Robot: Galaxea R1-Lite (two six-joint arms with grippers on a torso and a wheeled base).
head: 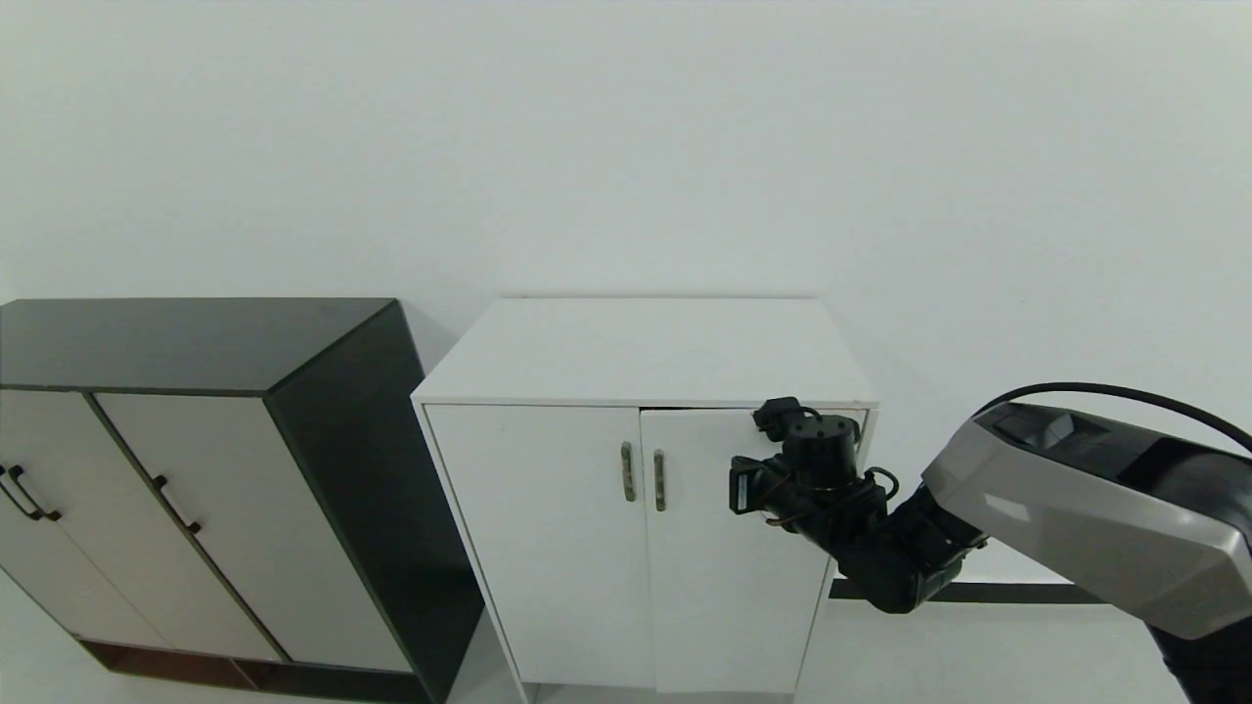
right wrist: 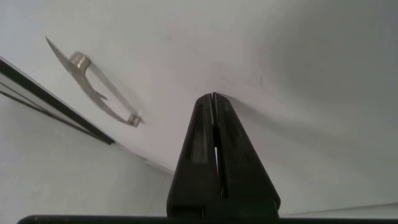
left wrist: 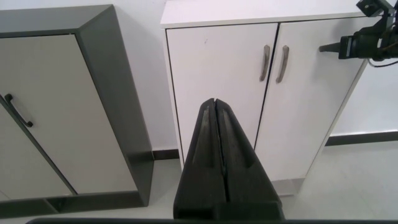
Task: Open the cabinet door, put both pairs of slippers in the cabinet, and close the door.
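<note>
Right tool (right wrist: pixel 214 98) clenched at white cabinet door (head: pixel 734 587), narrow top gap, metal handle (head: pixel 659 480), left tool (left wrist: pixel 215 102) clenched

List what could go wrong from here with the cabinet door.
1. The right gripper is shut, close against the flat white right cabinet door and away from its slim metal handle; pushing may close the door rather than open it.
2. That door probably hinges on its outer edge, so the right arm may block its swing.
</note>
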